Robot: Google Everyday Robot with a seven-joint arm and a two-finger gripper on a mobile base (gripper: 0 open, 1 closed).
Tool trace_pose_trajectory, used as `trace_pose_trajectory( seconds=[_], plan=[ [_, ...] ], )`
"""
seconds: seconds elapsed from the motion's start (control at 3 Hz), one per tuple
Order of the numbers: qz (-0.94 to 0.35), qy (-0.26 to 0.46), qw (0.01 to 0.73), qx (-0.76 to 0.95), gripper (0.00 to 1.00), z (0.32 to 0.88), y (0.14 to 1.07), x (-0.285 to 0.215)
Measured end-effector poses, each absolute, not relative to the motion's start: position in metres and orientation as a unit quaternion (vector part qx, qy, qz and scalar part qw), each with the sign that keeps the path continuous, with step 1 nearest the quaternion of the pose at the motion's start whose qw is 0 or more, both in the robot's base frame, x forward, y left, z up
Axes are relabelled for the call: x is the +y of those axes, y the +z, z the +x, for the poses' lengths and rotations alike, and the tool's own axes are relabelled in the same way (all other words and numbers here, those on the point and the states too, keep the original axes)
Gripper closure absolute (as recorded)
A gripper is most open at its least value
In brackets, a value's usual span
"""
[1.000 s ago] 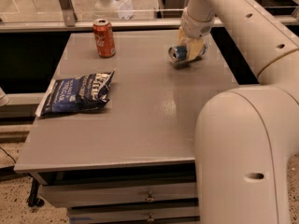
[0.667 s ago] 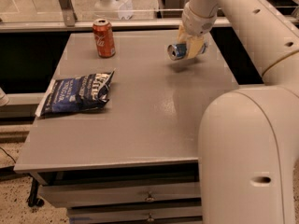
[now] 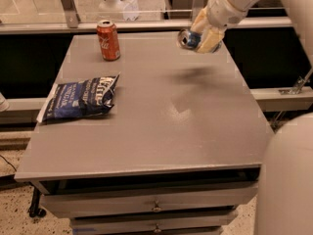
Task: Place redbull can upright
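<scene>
My gripper point(image 3: 201, 37) is at the far right of the grey table point(image 3: 156, 131), lifted above its surface. It is shut on the redbull can point(image 3: 188, 38), a slim silver and blue can. The can lies on its side in the fingers point(image 3: 210, 38), its silver top pointing left toward the camera. Most of the can's body is hidden behind the yellowish fingers. Its shadow falls on the table below and slightly left.
A red-orange cola can point(image 3: 108, 39) stands upright at the table's far left. A blue chip bag point(image 3: 80, 98) lies flat near the left edge. A rail and glass partition run behind the table. My white arm and base fill the right side.
My gripper has lifted the redbull can up off the table surface; the can is still on its side. The cola can and chip bag have not moved.
</scene>
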State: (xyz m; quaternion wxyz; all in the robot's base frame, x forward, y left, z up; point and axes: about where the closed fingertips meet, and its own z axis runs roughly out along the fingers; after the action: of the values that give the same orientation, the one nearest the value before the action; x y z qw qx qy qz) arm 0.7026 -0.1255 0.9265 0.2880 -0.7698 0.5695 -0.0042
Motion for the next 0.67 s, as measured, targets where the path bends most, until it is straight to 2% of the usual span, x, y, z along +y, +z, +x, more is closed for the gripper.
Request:
trace_pose_trajectory(
  seconds=[0.67],
  plan=[
    [-0.658, 0.074, 0.486, 0.571, 1.0, 0.662, 0.976, -0.136]
  ],
)
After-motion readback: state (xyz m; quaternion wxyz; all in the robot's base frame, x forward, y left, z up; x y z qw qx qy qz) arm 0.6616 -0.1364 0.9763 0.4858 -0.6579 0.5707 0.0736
